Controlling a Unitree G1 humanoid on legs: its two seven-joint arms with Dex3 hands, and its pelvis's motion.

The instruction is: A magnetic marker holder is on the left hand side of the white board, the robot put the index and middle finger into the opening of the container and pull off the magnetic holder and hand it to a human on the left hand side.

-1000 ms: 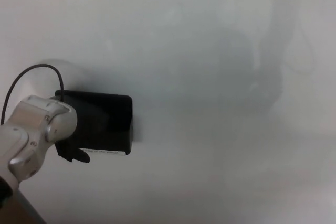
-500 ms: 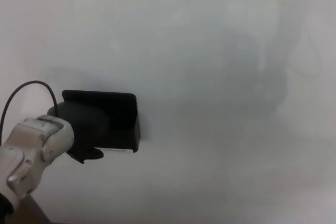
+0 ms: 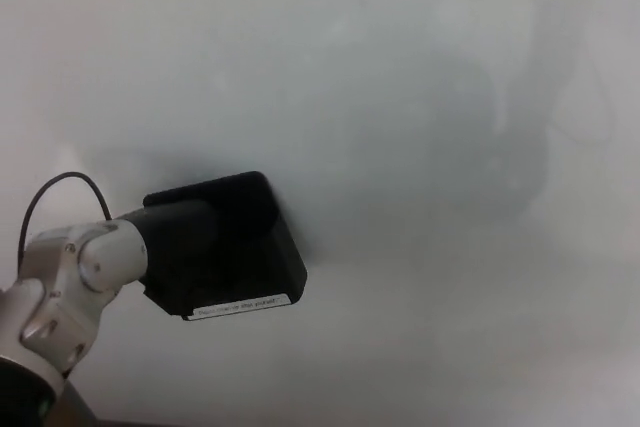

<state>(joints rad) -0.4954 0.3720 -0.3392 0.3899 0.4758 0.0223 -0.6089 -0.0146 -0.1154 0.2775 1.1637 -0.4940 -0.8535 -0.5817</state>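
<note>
- Black, boxy plastic magnetic marker holder (image 3: 235,247) sat tilted against the white glossy whiteboard (image 3: 420,97), low on its left side, white label strip along its bottom edge.
- It looked rigid, light and smooth-walled; the magnet's pull was probably the main resistance, so hooking inside the opening seemed the surest hold.
- Left hand (image 3: 175,237) reached in from the silver wrist, overlapping the holder's left side; black on black, but it was grasping the holder.
- Right hand was absent.
</note>
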